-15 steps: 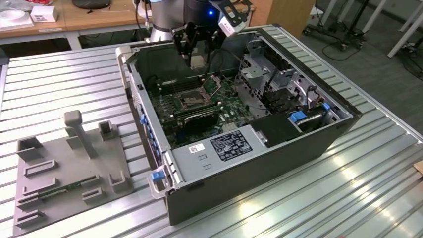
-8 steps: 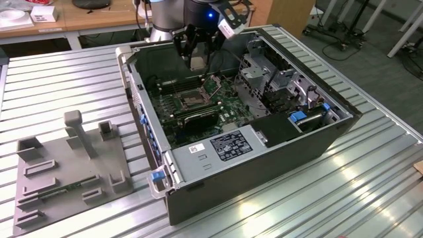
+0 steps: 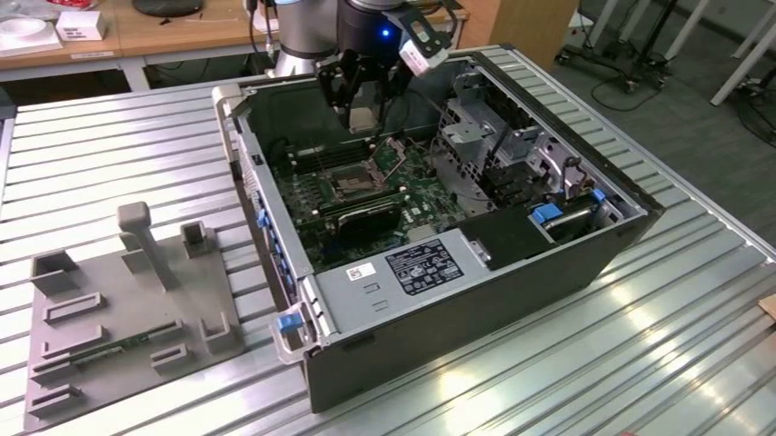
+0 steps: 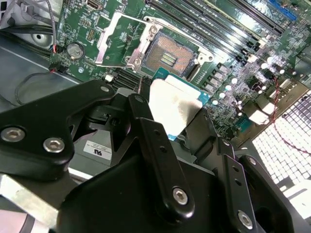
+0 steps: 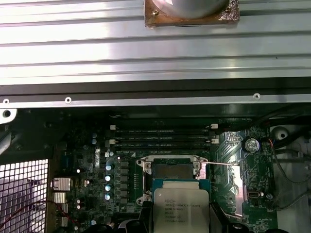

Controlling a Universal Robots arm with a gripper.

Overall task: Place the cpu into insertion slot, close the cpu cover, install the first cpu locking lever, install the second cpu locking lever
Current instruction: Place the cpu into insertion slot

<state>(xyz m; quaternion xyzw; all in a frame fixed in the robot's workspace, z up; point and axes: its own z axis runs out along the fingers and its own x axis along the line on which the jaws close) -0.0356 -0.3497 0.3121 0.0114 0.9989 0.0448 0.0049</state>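
Over the open computer case [image 3: 485, 309], at twelve o'clock in the exterior view, the gripper [image 3: 363, 113] pinches the cpu [image 5: 181, 208] by two opposite edges; its face carries print, not recorded; insertion slot [image 4: 170, 57] lies bare below, apart from the chip; cpu cover [image 4: 119, 39] stands swung up beside the slot; memory slots [image 5: 163, 138] run just beside the socket; drive cage [image 3: 510, 154] rises at three o'clock of the gripper; labelled shroud [image 3: 419, 268] at six o'clock; grey fixture plate [image 3: 122, 309] at eight o'clock on the ribbed table [image 3: 631, 354], well apart.
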